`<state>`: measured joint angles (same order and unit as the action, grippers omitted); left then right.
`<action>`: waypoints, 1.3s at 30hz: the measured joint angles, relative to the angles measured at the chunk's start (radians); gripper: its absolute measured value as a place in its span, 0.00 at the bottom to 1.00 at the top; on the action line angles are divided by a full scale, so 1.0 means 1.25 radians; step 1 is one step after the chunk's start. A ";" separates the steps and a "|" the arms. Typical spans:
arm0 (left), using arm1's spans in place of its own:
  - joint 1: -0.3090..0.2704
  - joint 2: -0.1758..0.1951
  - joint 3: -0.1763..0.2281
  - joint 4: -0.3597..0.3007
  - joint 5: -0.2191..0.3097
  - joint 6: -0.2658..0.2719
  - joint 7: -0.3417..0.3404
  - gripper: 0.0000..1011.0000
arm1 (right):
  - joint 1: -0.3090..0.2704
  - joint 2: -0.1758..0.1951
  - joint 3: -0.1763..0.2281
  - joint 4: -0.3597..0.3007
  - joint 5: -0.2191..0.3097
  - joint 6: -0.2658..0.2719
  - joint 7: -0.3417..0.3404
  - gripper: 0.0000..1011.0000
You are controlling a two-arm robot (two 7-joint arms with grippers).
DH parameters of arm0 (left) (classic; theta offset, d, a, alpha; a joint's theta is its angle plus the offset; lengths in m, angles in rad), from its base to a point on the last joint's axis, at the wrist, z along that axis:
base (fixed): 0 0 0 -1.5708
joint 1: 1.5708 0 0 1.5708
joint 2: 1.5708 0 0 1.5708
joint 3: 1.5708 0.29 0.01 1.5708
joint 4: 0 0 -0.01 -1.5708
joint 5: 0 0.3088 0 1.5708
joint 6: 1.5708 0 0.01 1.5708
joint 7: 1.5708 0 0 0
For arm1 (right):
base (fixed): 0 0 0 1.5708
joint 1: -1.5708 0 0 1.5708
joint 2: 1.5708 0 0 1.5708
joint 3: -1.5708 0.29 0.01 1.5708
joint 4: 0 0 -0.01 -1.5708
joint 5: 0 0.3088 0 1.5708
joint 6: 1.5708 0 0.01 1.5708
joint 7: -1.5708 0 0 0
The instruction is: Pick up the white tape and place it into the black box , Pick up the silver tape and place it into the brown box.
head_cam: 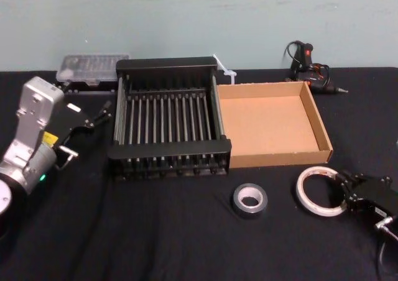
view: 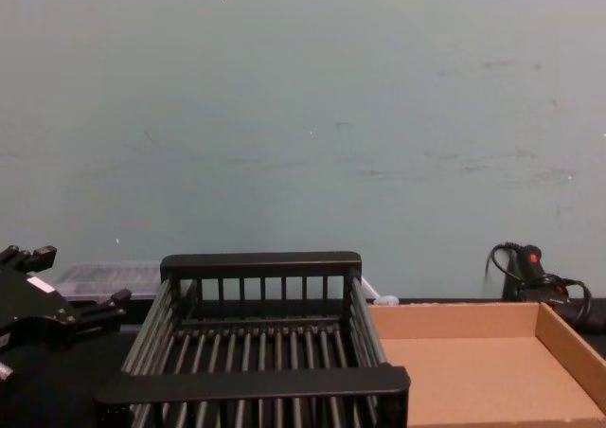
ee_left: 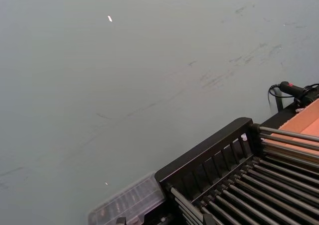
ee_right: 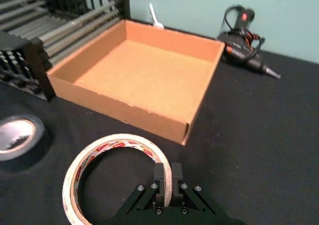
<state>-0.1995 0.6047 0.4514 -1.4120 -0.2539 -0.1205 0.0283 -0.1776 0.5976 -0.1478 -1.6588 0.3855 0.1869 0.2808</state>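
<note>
The white tape [head_cam: 303, 191] is held tilted up from the black cloth at the front right, red print inside its ring [ee_right: 88, 158]. My right gripper [head_cam: 342, 191] [ee_right: 167, 174] is shut on the wall of its right side, one finger inside the ring and one outside. The silver tape [head_cam: 250, 199] [ee_right: 15, 135] lies to its left, in front of the left end of the brown box. The black box [head_cam: 168, 149] [view: 256, 381] stands mid-table, and the brown box [head_cam: 267, 122] [ee_right: 144, 70] touches its right side. My left gripper [head_cam: 99, 114] [view: 71, 278] hovers open left of the black box.
A black and red corded tool [head_cam: 308, 66] [ee_right: 244, 41] lies behind the brown box. A clear plastic case [head_cam: 92, 66] [ee_left: 127, 202] sits at the back left. A white strip [head_cam: 225, 71] pokes up behind the boxes. Bare cloth runs along the front.
</note>
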 joint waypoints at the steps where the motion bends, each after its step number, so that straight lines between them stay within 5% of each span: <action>1: 0.000 0.000 0.000 0.000 0.000 0.000 0.000 0.99 | 0.000 0.000 0.000 0.000 0.000 0.000 0.000 0.09; 20: 0.000 0.000 0.000 0.000 0.000 0.000 0.000 0.99 | -0.033 -0.042 0.050 -0.040 0.004 -0.122 0.047 0.09; 39: 0.000 0.000 0.000 0.000 0.000 0.000 0.000 0.99 | 0.033 -0.079 0.036 -0.016 0.009 -0.110 0.046 0.09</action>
<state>-0.1995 0.6047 0.4514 -1.4120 -0.2539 -0.1205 0.0283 -0.1368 0.4986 -0.1031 -1.6786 0.3965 0.0494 0.3380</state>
